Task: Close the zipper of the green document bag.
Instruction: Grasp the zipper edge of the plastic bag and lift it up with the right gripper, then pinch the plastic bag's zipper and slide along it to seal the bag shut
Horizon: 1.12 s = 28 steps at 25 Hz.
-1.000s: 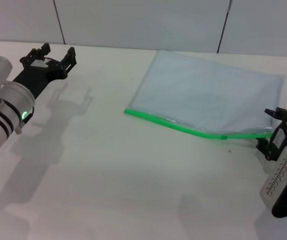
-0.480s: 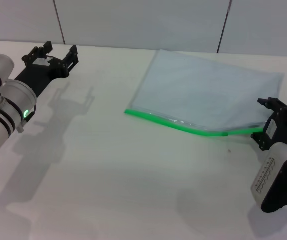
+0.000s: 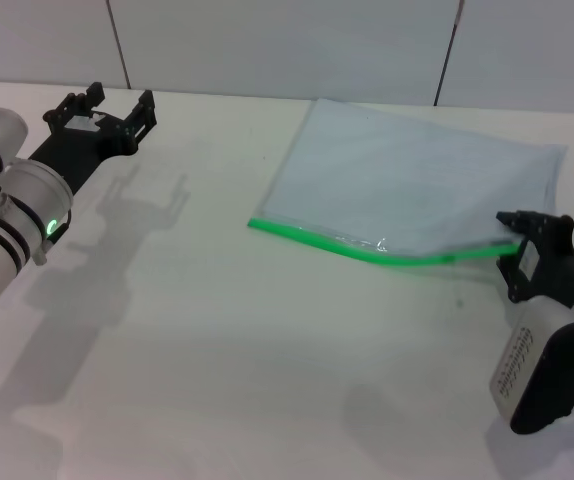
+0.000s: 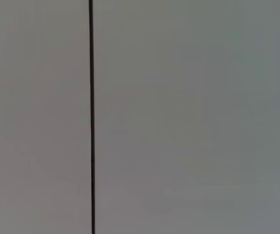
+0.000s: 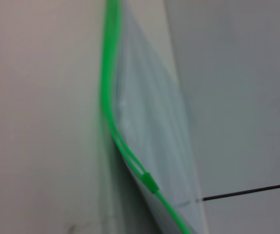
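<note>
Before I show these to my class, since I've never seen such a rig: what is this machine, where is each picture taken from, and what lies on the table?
It is a two-armed robot. The head view looks down at a white table. On it lies a flat translucent blue-grey plastic pouch, the green document bag, edged by a bright green plastic zipper. The right gripper is at the zipper's right end; whether it grips is unclear. The left gripper hangs open, far off to the left. The right wrist view shows the zipper with its small slider tab. The left wrist view shows only a wall.
</note>
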### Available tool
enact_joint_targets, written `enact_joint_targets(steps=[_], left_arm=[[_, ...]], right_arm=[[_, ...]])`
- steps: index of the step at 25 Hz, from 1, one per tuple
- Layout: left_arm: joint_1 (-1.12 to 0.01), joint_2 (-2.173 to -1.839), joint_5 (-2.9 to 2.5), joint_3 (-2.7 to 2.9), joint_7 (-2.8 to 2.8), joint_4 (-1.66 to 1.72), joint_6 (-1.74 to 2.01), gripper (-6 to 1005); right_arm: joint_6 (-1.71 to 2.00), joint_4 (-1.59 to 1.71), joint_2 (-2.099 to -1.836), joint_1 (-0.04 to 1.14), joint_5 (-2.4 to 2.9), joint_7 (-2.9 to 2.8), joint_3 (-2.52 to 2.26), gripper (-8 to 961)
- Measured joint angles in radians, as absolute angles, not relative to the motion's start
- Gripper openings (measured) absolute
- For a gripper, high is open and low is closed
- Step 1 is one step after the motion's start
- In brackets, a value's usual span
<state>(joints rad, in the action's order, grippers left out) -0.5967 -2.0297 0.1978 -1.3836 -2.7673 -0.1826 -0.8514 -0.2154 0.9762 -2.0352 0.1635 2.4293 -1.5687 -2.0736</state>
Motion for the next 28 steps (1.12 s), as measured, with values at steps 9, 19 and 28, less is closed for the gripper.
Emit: enact_joint_targets(steps=[9, 19, 28], left_arm=[[-0.598, -2.029, 0.198, -1.383, -2.767, -0.183, -0.851, 676], [-0.6, -2.029, 0.13, -1.336, -2.76, -0.2, -0.853, 670], [-0.594, -1.996, -0.232, -1.222, -2.599, -0.393, -0.863, 665]], right_arm=[[-0.296, 0.99, -2.031, 0.169, 2.322, -1.568, -2.126, 144], [-0.294, 1.052, -2.027, 0.135, 2.316, -1.571, -2.121, 64], [-0.228, 1.187, -2.023, 0.07, 2.308, -1.57, -2.085, 51]])
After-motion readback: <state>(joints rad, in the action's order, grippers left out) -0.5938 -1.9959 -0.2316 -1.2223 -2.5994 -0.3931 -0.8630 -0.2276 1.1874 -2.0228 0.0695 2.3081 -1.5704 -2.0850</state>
